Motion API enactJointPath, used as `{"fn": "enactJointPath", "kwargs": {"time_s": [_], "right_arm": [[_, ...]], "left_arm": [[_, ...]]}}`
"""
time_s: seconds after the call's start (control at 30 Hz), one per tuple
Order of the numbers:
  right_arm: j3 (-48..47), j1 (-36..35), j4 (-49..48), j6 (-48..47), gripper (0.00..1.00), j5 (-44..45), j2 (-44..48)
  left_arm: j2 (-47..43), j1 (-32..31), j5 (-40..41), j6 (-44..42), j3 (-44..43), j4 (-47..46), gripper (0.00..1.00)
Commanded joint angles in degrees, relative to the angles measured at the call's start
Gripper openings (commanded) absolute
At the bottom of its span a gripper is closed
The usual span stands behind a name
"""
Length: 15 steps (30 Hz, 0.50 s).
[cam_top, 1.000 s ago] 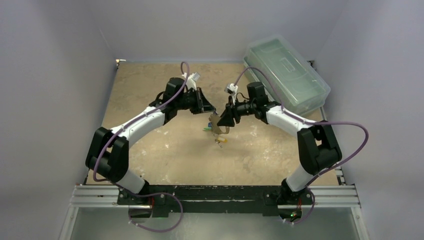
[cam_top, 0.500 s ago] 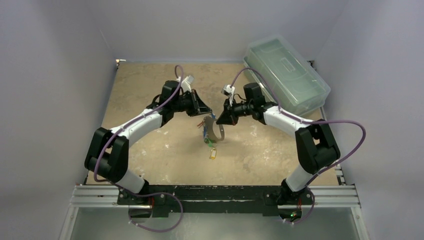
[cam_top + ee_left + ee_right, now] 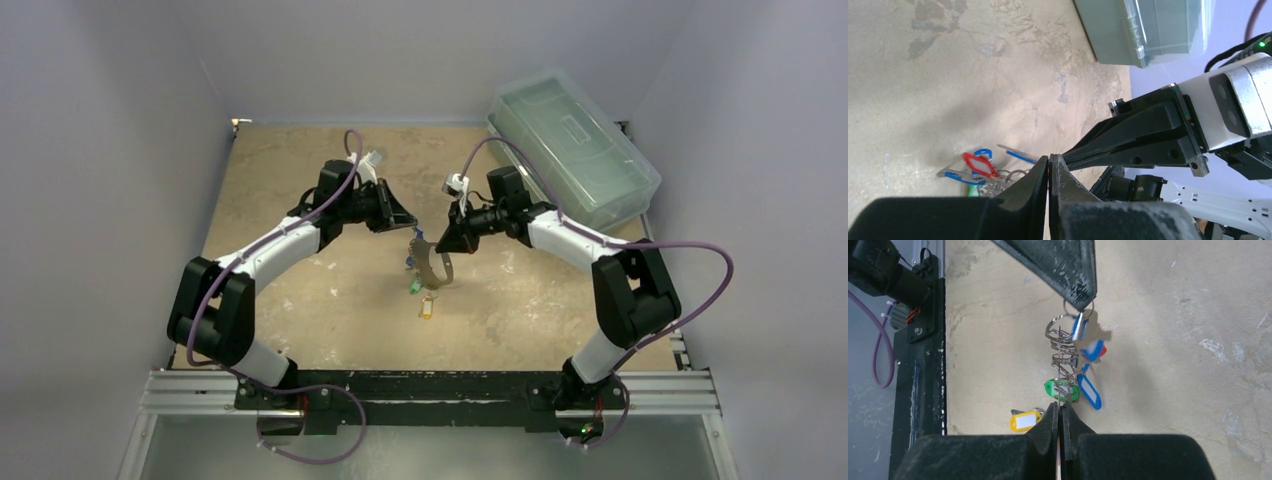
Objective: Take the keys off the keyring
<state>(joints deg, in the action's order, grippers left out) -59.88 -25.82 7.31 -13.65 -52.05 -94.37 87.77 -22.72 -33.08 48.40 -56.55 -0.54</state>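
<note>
The keyring (image 3: 434, 268), a pale arched loop, hangs between my two grippers. In the right wrist view it is edge-on, a thin line (image 3: 1059, 367). My right gripper (image 3: 441, 246) (image 3: 1059, 407) is shut on its edge. The keys (image 3: 1073, 355) hang on it in a bunch with blue, red and green tags (image 3: 975, 167). My left gripper (image 3: 408, 220) (image 3: 1049, 159) is shut, its tip at the top of the bunch on a blue-tagged key (image 3: 1077, 326). One yellow-tagged key (image 3: 426, 307) (image 3: 1025, 420) hangs at the bottom of the keyring.
A clear lidded plastic box (image 3: 575, 145) (image 3: 1148, 30) stands at the back right. The black frame rail (image 3: 430, 385) (image 3: 918, 365) runs along the near edge. The tabletop (image 3: 300, 160) is worn tan board.
The yellow-tagged key is still at the bottom of the keyring. My left gripper has drawn back to the left. The hanging bunch has swung slightly under the right gripper.
</note>
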Motion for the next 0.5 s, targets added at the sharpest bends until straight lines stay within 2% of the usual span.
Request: {"fn": "enactJointPath", "kwargs": {"time_s": [0.0, 0.13, 0.17, 0.27, 0.33, 0.47], "right_arm": [[-2.9, -0.1, 3.7, -2.8, 0.0, -2.6, 3.1], [-3.3, 0.0, 6.4, -3.9, 0.0, -2.4, 3.6], [-3.4, -0.1, 7.0, -4.1, 0.0, -2.3, 3.5], [-3.9, -0.1, 8.9, -5.5, 0.0, -2.7, 3.2], [-4.3, 0.0, 10.5, -7.2, 0.0, -2.9, 3.0], [-5.9, -0.1, 15.2, -10.9, 0.0, -4.9, 2.7]], "left_arm": [[-2.0, 1.3, 2.4, -9.0, -3.5, 5.8, 0.05], [0.2, 2.4, -0.2, -22.0, -7.1, 13.2, 0.22], [0.9, 2.9, -1.6, -25.9, -8.4, 15.9, 0.34], [1.3, 5.8, -8.6, -37.4, -10.3, 20.1, 0.57], [0.4, 7.5, -11.8, -47.9, -11.6, 22.8, 0.64], [-1.6, 9.8, -14.6, -74.1, -14.1, 31.9, 0.65]]}}
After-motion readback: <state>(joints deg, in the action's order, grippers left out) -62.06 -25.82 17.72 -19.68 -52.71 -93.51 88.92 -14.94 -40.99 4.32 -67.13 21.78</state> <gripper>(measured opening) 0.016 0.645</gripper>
